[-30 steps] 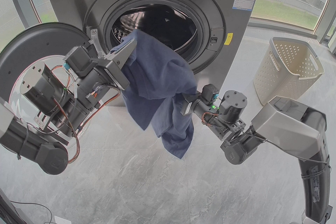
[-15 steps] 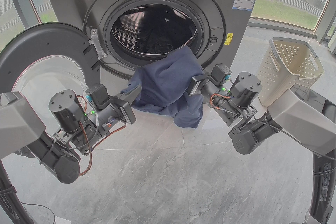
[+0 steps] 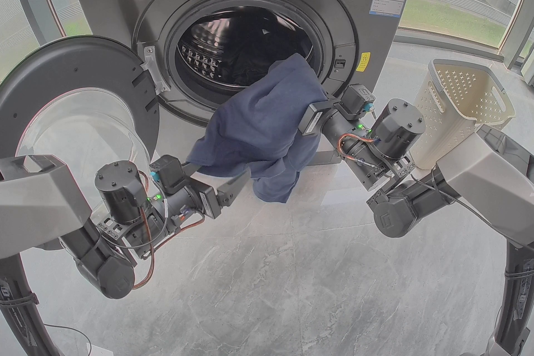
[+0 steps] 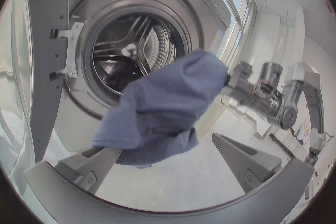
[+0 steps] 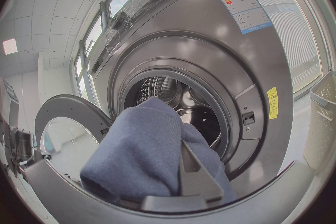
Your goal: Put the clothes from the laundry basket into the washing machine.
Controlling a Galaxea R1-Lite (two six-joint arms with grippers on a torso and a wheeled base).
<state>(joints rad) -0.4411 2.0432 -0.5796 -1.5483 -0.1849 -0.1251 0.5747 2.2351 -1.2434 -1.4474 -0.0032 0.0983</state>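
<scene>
A dark blue garment (image 3: 261, 123) hangs in front of the lower right rim of the washing machine's (image 3: 356, 18) open drum. My right gripper (image 3: 309, 120) is shut on its upper right part, level with the drum's lower lip. In the right wrist view the garment (image 5: 140, 154) bulges over the gripper (image 5: 164, 165), hiding one finger. My left gripper (image 3: 222, 176) is open, low and left of the garment's hanging edge. In the left wrist view the garment (image 4: 164, 102) drapes just above and past the spread fingers (image 4: 94, 165). Dark clothes lie inside the drum (image 3: 250, 51).
The round door (image 3: 72, 73) stands swung open to the left, close behind my left arm. A cream laundry basket (image 3: 461, 107) stands on the floor to the right of the machine, beside my right arm. Grey tiled floor (image 3: 289, 285) lies in front.
My left gripper let go of the garment and dropped low to the left. The right gripper carried the garment up toward the drum's lower right rim.
</scene>
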